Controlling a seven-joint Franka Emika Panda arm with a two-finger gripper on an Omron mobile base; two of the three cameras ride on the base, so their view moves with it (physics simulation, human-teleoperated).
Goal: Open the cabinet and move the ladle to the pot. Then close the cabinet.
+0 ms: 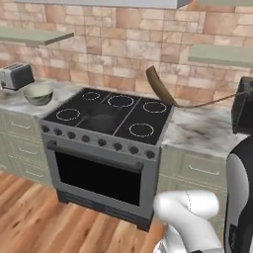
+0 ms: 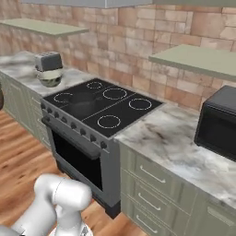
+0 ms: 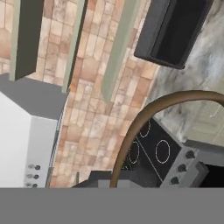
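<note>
brick wall behind, tool clamped on ladle (image 1: 161, 88) handle, scoop airborne over stove's (image 1: 106, 121) right rear burner, long axis slanting; pot (image 1: 101, 120) lies down-left of scoop, centre stove.

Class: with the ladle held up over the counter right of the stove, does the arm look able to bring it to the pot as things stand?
Probably yes: the ladle hangs above the stove's right edge, and nothing stands between it and the pot in the centre of the stove.

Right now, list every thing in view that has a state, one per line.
ladle: held up in the air over the stove's right side, handle running off right
pot: on the stove, nothing in it
oven door: shut
bowl: upright on the counter
gripper: shut on the ladle
</note>
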